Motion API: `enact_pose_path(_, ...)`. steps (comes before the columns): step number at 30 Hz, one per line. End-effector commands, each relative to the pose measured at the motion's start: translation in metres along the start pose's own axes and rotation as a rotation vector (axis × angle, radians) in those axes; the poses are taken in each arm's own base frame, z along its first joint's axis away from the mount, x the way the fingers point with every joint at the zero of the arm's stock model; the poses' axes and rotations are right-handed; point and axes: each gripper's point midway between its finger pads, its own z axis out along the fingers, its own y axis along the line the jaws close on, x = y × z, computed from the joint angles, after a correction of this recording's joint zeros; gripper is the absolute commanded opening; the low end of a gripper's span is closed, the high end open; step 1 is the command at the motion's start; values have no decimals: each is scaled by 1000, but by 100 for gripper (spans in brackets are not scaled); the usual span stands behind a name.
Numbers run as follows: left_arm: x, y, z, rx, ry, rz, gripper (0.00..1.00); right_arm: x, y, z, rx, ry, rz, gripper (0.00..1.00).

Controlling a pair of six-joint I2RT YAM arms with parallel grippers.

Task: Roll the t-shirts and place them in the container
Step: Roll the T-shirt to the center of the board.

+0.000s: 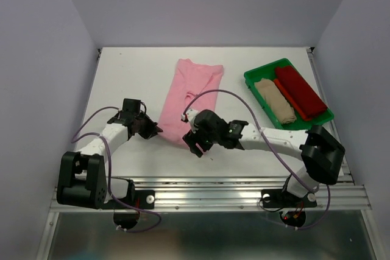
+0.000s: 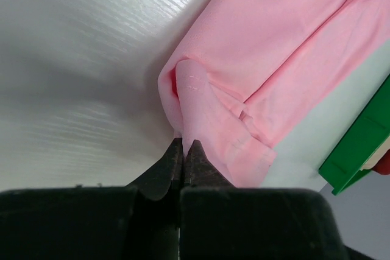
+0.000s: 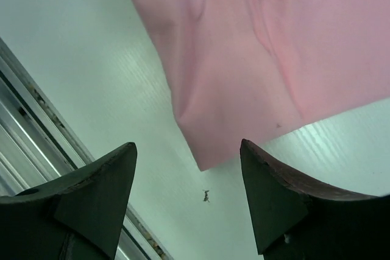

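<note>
The left pincer [image 2: 184, 144] is clamped on the pink t-shirt [image 1: 192, 89] at its 7 o'clock corner. The shirt lies on the worktop [image 1: 122, 77], and the right pincer [image 3: 187, 150] hangs wide apart over its 5 o'clock corner; it should pinch there too, to roll evenly

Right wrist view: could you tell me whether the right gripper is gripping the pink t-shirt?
No, the right gripper stands wide open, with the pink t-shirt lying on the table beyond it.
</note>
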Motion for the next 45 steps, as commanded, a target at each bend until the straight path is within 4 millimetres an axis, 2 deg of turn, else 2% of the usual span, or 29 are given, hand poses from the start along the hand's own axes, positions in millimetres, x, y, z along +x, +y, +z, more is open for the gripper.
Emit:
enact_pose_path(1,1,12,-7,-32,-18,6,0,-4,-15,-6,203,-143,-141,73)
enact_pose_path(3,1,15,-6,-38,-16,4,0,-6,-11,-7,237,-185,-177,74)
enact_pose_path(6,2,15,-4,-34,-6,0,0,4,1,0,243,-174,-280,74)
enact_pose_path(7,2,14,-4,-34,-8,2,0,12,4,7,254,-154,-320,74)
enact_pose_path(8,1,13,-5,-29,-10,3,0,14,-4,10,297,-145,-329,74)
enact_pose_path(10,-1,11,-6,-29,-17,4,0,19,-2,17,319,-134,-377,74)
enact_pose_path(13,-2,10,-7,-28,-21,11,0,15,-3,22,348,-165,-415,73)
enact_pose_path(17,-2,11,-6,-33,-20,10,0,23,-7,33,380,-138,-466,69)
enact_pose_path(22,-2,12,-6,-38,-17,10,0,30,-17,41,430,-128,-511,56)
enact_pose_path(26,-3,12,-6,-36,-20,9,0,34,-22,46,457,-128,-519,41)
enact_pose_path(27,-3,11,-6,-35,-21,11,0,35,-24,46,467,-132,-515,32)
enact_pose_path(28,-3,12,-6,-36,-20,9,0,35,-24,46,467,-135,-511,26)
enact_pose_path(29,-3,11,-6,-36,-22,10,0,36,-24,46,468,-139,-505,15)
enact_pose_path(32,-3,13,-5,-42,-19,7,0,35,-23,44,462,-147,-493,1)
enact_pose_path(36,-4,17,-6,-61,-21,3,0,33,-13,38,398,-158,-460,1)
enact_pose_path(38,-6,18,-6,-75,-24,-2,0,39,-9,37,367,-131,-441,1)
enact_pose_path(42,-9,18,-9,-93,-33,-4,0,46,11,36,250,-101,-396,1)
enact_pose_path(45,-12,16,-11,-99,-36,1,0,42,27,31,171,-95,-362,1)
